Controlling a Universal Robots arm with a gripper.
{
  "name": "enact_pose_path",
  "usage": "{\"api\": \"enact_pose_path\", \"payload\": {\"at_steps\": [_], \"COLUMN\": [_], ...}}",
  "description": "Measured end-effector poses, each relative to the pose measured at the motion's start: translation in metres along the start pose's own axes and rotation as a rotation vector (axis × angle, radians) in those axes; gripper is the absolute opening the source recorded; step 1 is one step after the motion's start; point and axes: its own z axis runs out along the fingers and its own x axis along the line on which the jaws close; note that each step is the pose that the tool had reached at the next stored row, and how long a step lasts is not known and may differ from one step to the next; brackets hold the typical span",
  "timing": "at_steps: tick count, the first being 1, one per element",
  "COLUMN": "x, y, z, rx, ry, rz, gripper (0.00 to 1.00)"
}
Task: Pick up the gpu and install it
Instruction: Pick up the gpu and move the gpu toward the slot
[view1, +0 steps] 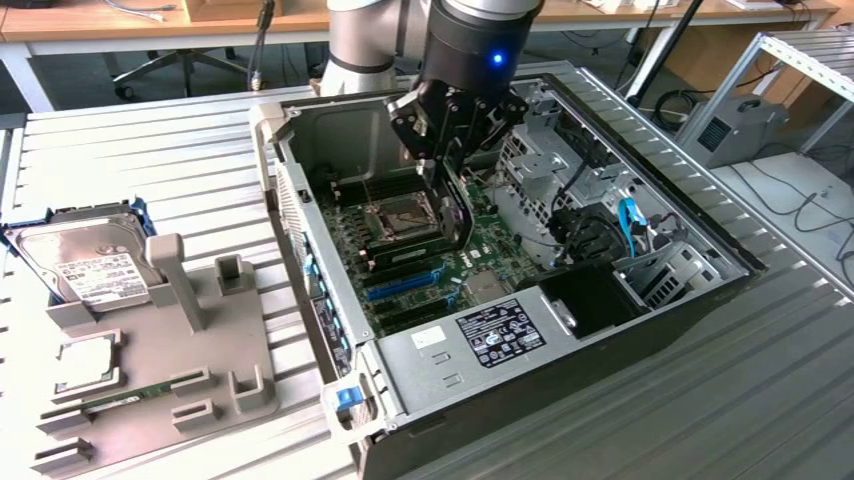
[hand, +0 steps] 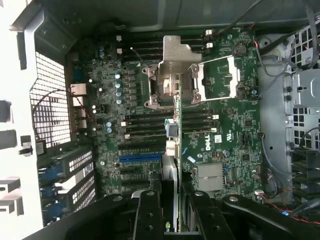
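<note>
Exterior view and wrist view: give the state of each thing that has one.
gpu: held on edge over the motherboard.
gripper: shut on the gpu.
computer case: lying on its side, open.
blue slot: empty.
hard drive: on the grey holder, outside the case.

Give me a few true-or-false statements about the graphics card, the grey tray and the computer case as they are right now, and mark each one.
1. The gripper is closed on the graphics card. True.
2. The graphics card is lying on the grey tray. False: it is held edge-on inside the computer case, over the motherboard.
3. A hard drive sits at one end of the grey tray, outside the case. True.
4. The case's side is closed. False: it is open, and the motherboard is in plain sight.
</note>
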Motion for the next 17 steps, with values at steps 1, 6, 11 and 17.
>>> {"api": "enact_pose_path", "payload": {"at_steps": [1,6,11,17], "x": [-0.0012,-0.0074,-0.0089,-0.0089], "y": [0.0001,0.0005,0.0006,0.0006], "z": [0.0001,0.0009,0.0009,0.0009], "rx": [0.0000,0.0001,0.0001,0.0001], "ry": [0.0000,0.0001,0.0001,0.0001], "rz": [0.000,0.000,0.000,0.000], "gripper": [0.26,0.26,0.26,0.26]}}
